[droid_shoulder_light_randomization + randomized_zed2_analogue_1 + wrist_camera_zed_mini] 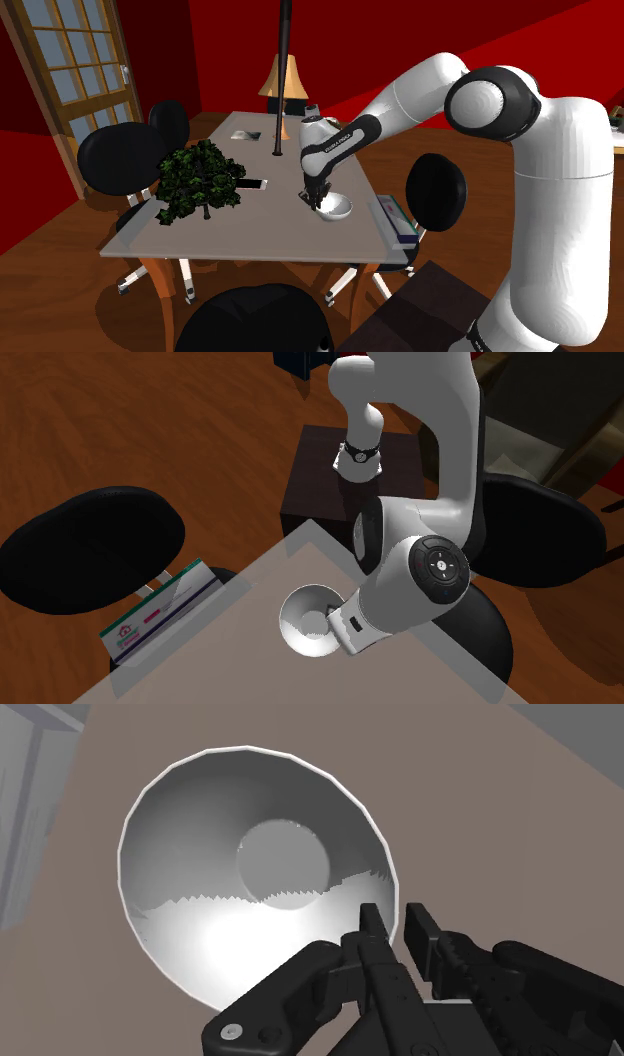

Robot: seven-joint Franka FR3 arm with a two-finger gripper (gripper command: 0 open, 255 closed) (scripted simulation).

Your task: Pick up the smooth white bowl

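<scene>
Pinching the rim of the smooth white round bowl (255, 874), the black end effector (393, 916) is narrow: one finger inside the bowl, one outside.

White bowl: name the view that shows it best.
Wrist view: the white bowl shows its inside and most of its rim, claw at the rim. Shoulder view: small, under the claw. Second exterior view: partly behind the arm.

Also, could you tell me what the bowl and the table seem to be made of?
Bowl: plain white, smooth, with a soft bright sheen inside; glazed ceramic or plastic, the look leaves it open. Table: flat matte grey-beige top with no grain, material unclear; its legs are orange-brown, probably wood.
</scene>
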